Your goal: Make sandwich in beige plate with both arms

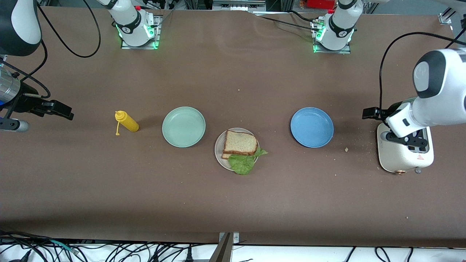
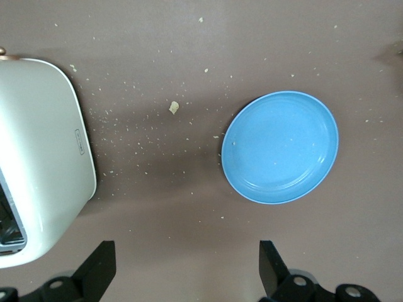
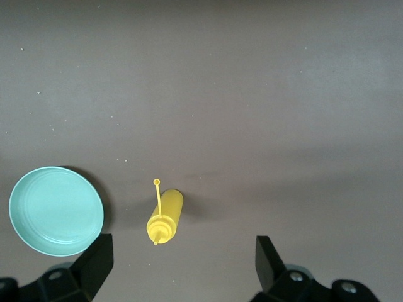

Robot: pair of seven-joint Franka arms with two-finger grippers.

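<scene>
Both black two-finger grippers, left (image 2: 186, 270) over the white toaster (image 1: 404, 154) and right (image 3: 182, 267), hang apart; the bread-and-lettuce sandwich (image 1: 241, 145) sits on the round beige plate (image 1: 219, 153)

White arm links, black joints, black cables; green-lit bases; black two-finger tools.

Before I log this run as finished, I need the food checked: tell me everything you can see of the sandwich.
The sandwich lies flat on the beige plate, between the mint green and blue plates and nearer the front camera than both. Its top slice is square, tan, brown-crusted; a second slice's edge peeks out beneath. Ruffled green lettuce sticks out from between them, overhanging the plate's rim toward the camera. No hand touches it.
</scene>
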